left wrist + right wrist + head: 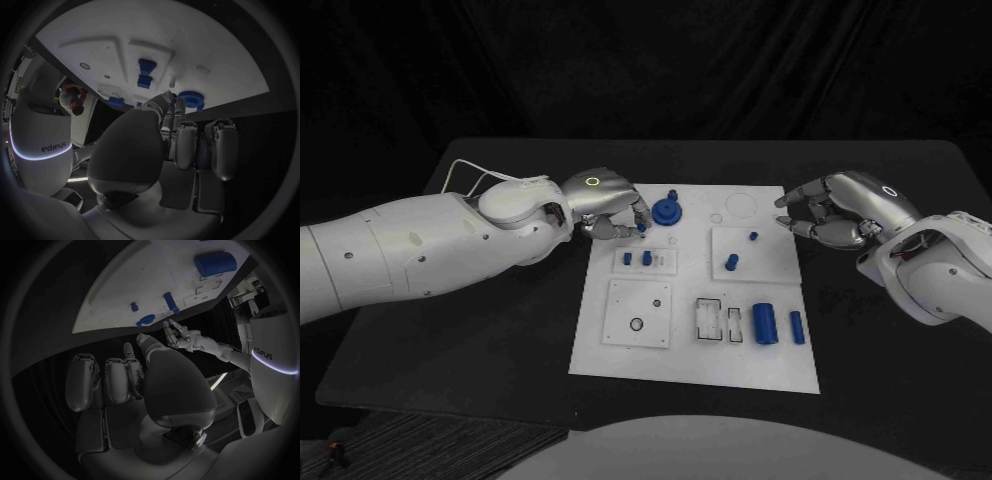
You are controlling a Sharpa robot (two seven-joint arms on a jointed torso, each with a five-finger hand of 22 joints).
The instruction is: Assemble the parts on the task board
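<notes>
Just beyond the left hand [600, 208], at the far left part of the task board [697, 370], a blue gear-like part [669, 211] is seen lying on the white plate. The fingertips [633, 229] of that hand are lowered close to the board beside the gear; a small blue piece is pinched between them, though the fingers are bunched and partly hidden in the left wrist view. Nearer the robot from this hand, two small blue pegs [636, 259] are set in a raised block. The right hand [837, 212] is held above the table just off the far right edge of the board, its fingers curled inward with nothing visible in them. Toward the robot from it, a large blue cylinder [764, 322] and a slimmer one [798, 327] are laid. The step in hand is judged to be work near the gear; careful alignment over a socket is called for next.
</notes>
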